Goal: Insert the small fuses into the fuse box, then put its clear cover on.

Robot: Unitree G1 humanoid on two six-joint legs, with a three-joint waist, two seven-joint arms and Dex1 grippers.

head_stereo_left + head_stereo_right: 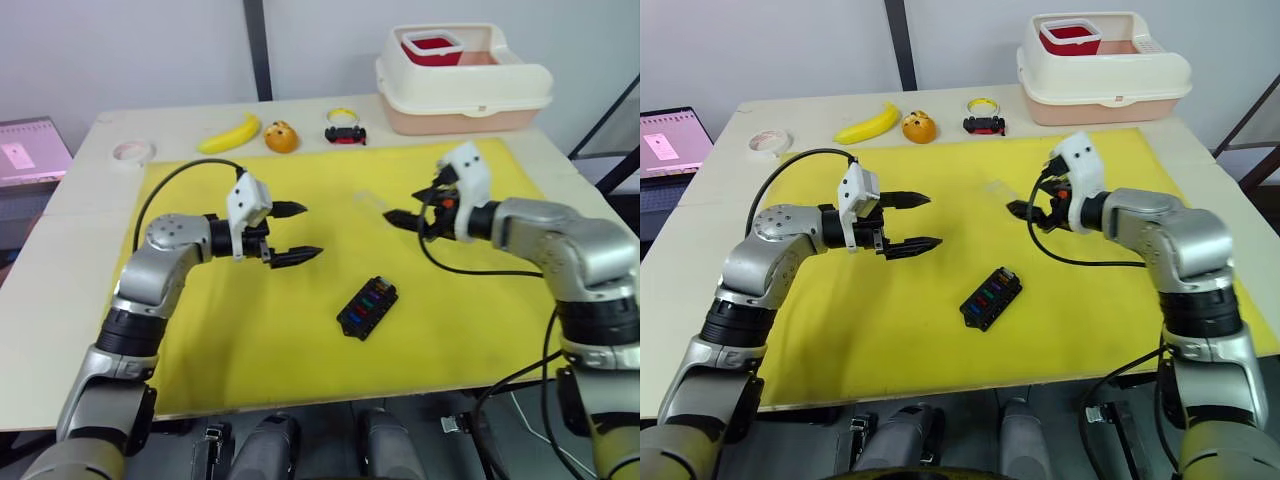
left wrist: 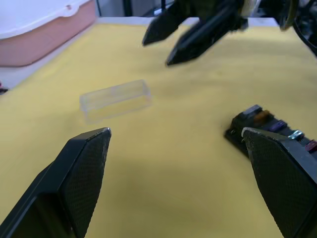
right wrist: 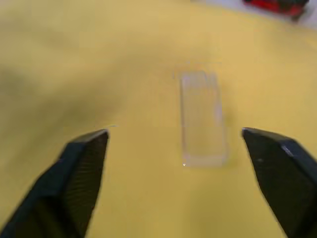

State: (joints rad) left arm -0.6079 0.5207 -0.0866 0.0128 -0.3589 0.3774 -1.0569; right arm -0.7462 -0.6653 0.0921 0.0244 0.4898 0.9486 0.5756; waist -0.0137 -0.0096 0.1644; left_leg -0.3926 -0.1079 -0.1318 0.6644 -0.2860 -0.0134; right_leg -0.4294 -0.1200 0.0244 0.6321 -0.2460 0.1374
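A: How is the small black rectangular plastic fuse box [image 1: 367, 307] looking?

B: It is lying flat and slantwise on the yellow mat [image 1: 250, 340], near the middle, with small coloured fuses [image 1: 372, 298] sitting in its top slots. I am making out blue, green, red and purple ones, though an exact count is beyond me. No cover is sitting on it.

A: And the clear rectangular plastic cover [image 3: 203, 117]?

B: It is lying alone on the mat, well apart from the box, toward the far side. One cover, one box.

A: Where are the arms hanging?

B: The left gripper [image 1: 292, 233] is hovering above the mat to the left of the box, its two black fingers [image 2: 81, 168] spread wide and holding nothing. The right gripper [image 1: 396, 218] is hovering just beside the cover, pointing at it, fingers [image 3: 84, 163] likewise parted and empty. Nothing is standing between it and the cover.

A: What else is sitting on the counter [image 1: 60, 260]?

B: Along the far edge: one white tape roll [image 1: 132, 151], one yellow banana [image 1: 231, 134], one small orange round thing [image 1: 281, 136], one small red-and-black item with a yellow ring [image 1: 345, 126], and one large cream lidded bin [image 1: 462, 82] with a red tub [image 1: 432, 47] on top. A laptop [image 1: 668, 140] is showing off the left edge.
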